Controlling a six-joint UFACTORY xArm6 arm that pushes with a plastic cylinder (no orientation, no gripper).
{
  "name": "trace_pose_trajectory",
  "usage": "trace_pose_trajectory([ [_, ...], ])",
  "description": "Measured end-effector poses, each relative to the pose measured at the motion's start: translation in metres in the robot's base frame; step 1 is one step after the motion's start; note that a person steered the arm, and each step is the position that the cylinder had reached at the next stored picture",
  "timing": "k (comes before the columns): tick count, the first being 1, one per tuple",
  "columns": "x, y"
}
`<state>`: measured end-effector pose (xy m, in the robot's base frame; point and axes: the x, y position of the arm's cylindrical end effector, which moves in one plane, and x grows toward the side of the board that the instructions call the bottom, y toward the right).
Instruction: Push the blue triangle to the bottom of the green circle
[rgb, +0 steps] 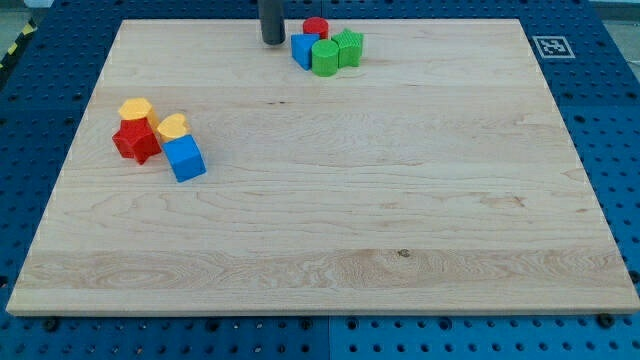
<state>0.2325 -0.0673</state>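
blue triangle (305, 49) apex twd view's bottom

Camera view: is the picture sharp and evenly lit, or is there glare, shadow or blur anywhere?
Camera view: lighting is soft and even, no glare on the board; the blocks cast only faint, short shadows, as under the blue cube; the blue triangle and green circle look slightly soft; my tip, just left of the triangle, is dark and its detail is lost; the board's far edge looks narrower from perspective.
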Motion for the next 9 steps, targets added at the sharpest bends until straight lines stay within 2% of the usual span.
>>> trace_pose_trajectory([
  [2, 0.007, 0.018],
  [4, 0.049, 0.018],
  [7, 0.041, 0.018],
  [9, 0.072, 0.028],
])
